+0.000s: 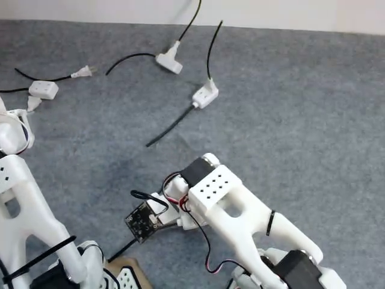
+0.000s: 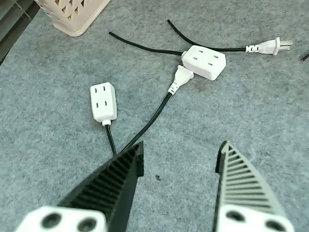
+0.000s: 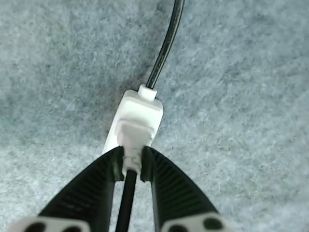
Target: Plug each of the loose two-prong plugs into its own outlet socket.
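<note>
1. The gray mat (image 1: 313, 108) covered the whole table, and all the cords and sockets lay on it.
2. The right arm (image 1: 240, 211) stood at the near side, a little right of the middle, bent low over the mat. The left arm (image 1: 24, 205) stood at the near left edge.
3. A basket (image 2: 72, 14) sat beyond the cords on the left arm's side, apart from them.
4. The left gripper (image 2: 182, 145) hung above the mat with its fingers spread wide and nothing between them. A free socket (image 2: 103, 101) lay just ahead of it, with both its outlets empty.
5. The right gripper (image 3: 131, 153) had its fingers closed on a white plug (image 3: 133, 135). The plug was pressed against a socket block (image 3: 142, 108) that lay on the mat. I could not tell if the prongs were fully inside.
6. At the far left lay a second socket (image 1: 43, 89) with a small plug (image 1: 33, 103) touching its near side. A loose plug (image 1: 84, 72) lay just right of them, with its prongs bare.
7. I think the main danger was at the socket block. Nothing held it, so a push could slide it along the mat and not seat the prongs.
8. The white plug could also tilt between the fingers, and then the prongs might bend or miss the slots.
9. If the fingers let go too early, the stiff cord might pull the white plug out again.
</note>
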`<action>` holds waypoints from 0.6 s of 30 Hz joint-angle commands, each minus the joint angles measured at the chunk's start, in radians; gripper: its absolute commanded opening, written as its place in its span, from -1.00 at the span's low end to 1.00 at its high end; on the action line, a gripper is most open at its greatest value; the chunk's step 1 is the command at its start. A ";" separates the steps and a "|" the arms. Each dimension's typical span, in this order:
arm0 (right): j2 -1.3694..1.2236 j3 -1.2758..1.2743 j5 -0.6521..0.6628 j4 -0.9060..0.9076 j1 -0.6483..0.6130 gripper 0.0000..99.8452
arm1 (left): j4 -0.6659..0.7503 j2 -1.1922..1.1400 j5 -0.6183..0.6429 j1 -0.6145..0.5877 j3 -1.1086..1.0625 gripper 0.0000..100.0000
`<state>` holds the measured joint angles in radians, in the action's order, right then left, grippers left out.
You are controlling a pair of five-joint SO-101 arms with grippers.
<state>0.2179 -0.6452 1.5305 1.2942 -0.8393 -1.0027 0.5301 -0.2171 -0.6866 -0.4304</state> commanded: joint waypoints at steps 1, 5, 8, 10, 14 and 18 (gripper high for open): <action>-0.133 -0.016 0.008 -0.053 0.013 -0.98 | -0.003 0.054 0.011 -0.008 0.050 -0.49; -0.236 -0.010 0.003 -0.102 0.013 -0.98 | -0.003 0.130 0.011 -0.010 0.044 -0.49; -0.275 -0.010 0.003 -0.122 0.021 -0.98 | -0.003 0.183 0.011 -0.010 0.044 -0.49; -0.292 -0.018 0.003 -0.122 0.028 -0.98 | -0.003 0.203 0.011 -0.010 0.044 -0.49; -0.314 -0.022 0.003 -0.117 0.053 -0.98 | -0.003 0.206 0.011 -0.005 0.039 -0.49; -0.317 -0.016 -0.017 -0.114 0.076 -0.98 | -0.032 0.206 0.012 0.005 0.039 -0.49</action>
<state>0.0215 -0.6345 1.5336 1.2190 -0.7933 -1.0058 0.7112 -0.2171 -0.6866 -0.4304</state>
